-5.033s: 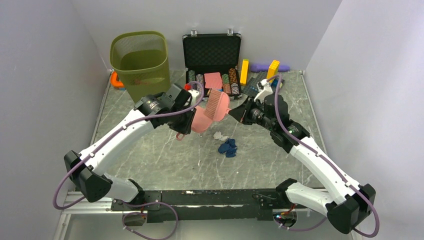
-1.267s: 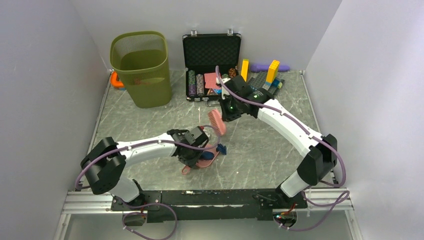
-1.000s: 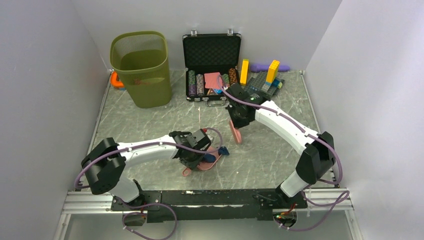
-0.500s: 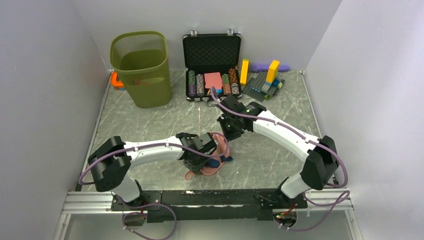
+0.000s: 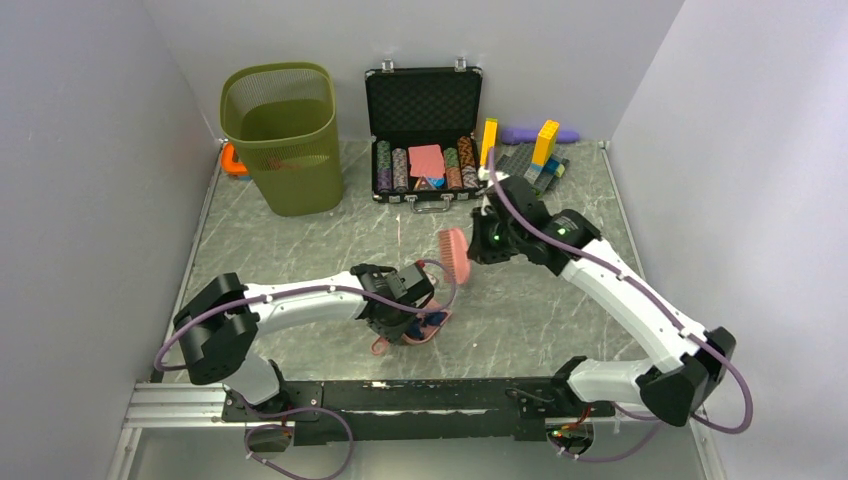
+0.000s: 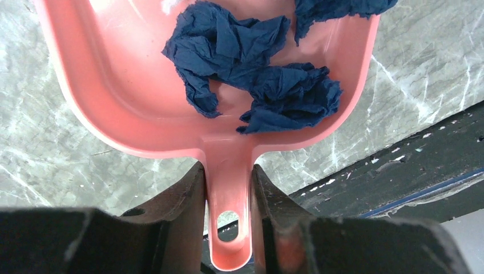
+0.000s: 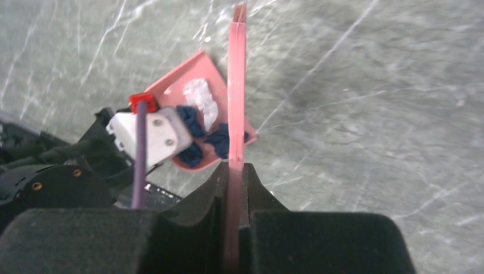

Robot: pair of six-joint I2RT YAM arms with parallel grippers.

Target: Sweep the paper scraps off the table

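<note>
A robotics lab test cell: plain lilac-grey walls (image 5: 90, 180) enclose the marble-patterned table (image 5: 300, 240); a metal rail (image 5: 180, 400) at its near edge carries two robot arms (image 5: 300, 297); a mesh bin (image 5: 290, 160) and toy bricks (image 5: 546, 138) stand at its far edge.

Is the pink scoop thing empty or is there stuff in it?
Not empty. Crumpled dark blue paper scraps lie inside the pink plastic dustpan, and the right wrist view shows one white scrap there too.
</note>
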